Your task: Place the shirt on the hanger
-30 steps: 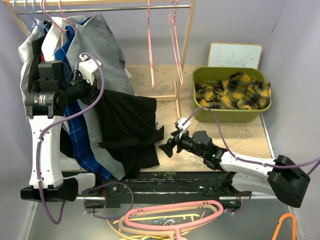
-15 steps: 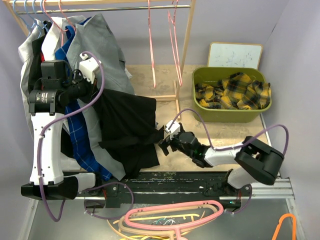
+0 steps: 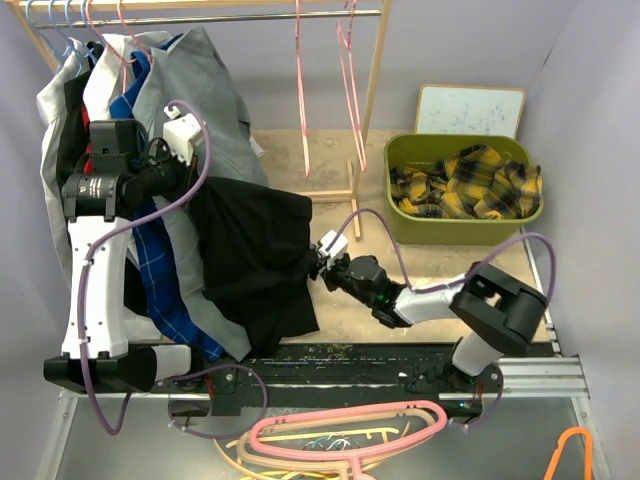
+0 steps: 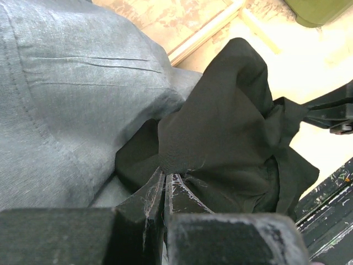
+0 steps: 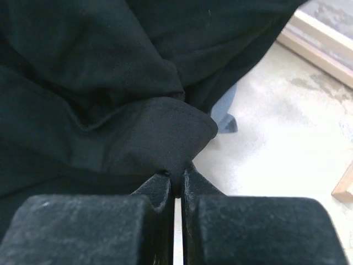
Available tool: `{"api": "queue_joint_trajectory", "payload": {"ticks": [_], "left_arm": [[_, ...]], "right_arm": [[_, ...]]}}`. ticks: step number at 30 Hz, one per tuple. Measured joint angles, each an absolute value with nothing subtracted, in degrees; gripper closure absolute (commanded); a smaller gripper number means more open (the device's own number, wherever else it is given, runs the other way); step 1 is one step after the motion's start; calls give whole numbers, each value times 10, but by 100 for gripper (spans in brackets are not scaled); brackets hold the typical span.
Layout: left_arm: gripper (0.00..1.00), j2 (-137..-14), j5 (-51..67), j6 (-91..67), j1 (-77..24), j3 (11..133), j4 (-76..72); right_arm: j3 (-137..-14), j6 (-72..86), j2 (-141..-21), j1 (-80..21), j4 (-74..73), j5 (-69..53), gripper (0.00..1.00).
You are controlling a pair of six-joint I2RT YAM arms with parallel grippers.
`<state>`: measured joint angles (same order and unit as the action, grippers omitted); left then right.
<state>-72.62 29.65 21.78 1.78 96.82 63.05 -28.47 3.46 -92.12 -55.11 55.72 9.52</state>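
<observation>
Pinching black shirt point(image 3: 255, 250) w/ left gripper point(image 4: 164, 182), jaws closed on its upper fold just beside grey shirt point(image 4: 71, 99); clamping small tuck at right edge w/ right gripper point(image 5: 175, 179). No contact yet w/ thin pink hanger point(image 3: 300, 100) on far rail, well apart. Risks: losing shallow right bite if pulled taut; dragging grey shirt along.

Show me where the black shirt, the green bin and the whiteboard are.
black shirt point(image 3: 255, 250), top external view, middle of the hanging cloth.
green bin point(image 3: 455, 233), top external view, its near wall.
whiteboard point(image 3: 470, 110), top external view, middle of its face.
</observation>
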Motion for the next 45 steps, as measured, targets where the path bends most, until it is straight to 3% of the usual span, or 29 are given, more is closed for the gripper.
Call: {"api": "queue_joint_trajectory", "payload": {"ticks": [12, 15, 23, 25, 26, 27, 28, 33, 37, 41, 45], "left_arm": [[100, -781, 206, 229, -11, 873, 638], [100, -824, 160, 218, -39, 851, 634], [99, -868, 89, 198, -109, 841, 607], [80, -874, 69, 195, -114, 841, 605], [55, -878, 59, 195, -115, 842, 606], [10, -883, 48, 193, -116, 846, 610], [0, -887, 38, 194, -117, 854, 617], [1, -871, 35, 207, -121, 932, 661], [1, -778, 61, 251, -142, 962, 694], [1, -699, 41, 283, -226, 947, 738], [0, -703, 51, 312, -305, 932, 785]], "right_arm": [[-335, 148, -567, -551, 382, 20, 100], [-298, 211, -552, -538, 376, 31, 100], [-192, 367, -655, -522, 276, 103, 100], [-191, 392, -655, -522, 255, 133, 100], [-191, 402, -655, -522, 251, 147, 100], [-191, 413, -655, -522, 248, 162, 100], [-191, 421, -656, -522, 245, 174, 100], [-208, 443, -695, -522, 236, 205, 100], [-226, 451, -740, -522, 241, 211, 100], [-226, 460, -765, -522, 250, 214, 100], [-226, 470, -774, -522, 260, 217, 100]]}}
